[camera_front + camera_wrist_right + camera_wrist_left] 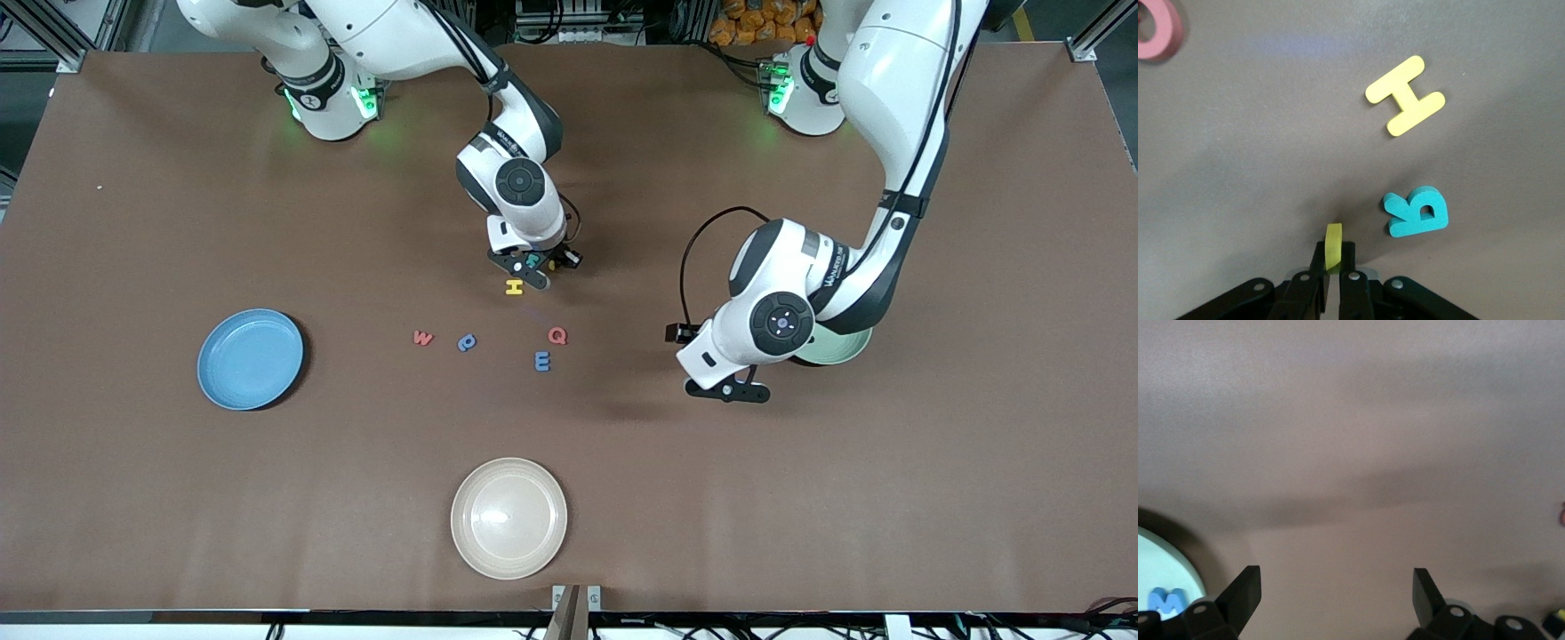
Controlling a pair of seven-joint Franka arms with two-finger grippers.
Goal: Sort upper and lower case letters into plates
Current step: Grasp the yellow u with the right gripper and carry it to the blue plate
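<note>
My right gripper [1333,257] is shut on a small yellow letter [1333,243] that stands on edge between its pads, low at the table. Beside it lie a teal R [1417,212] and a yellow H [1405,95]. In the front view the right gripper [544,267] is at mid-table, with the H [514,286] just nearer the camera. A red w [423,338], a blue letter [467,342], a red Q [557,335] and a blue E [542,360] lie loose. My left gripper [725,389] hangs open and empty beside the mint plate [836,348], which holds a blue letter [1166,600].
The sky blue plate [251,358] sits toward the right arm's end of the table. A cream-white plate [508,517] lies near the front edge. The left arm covers much of the mint plate.
</note>
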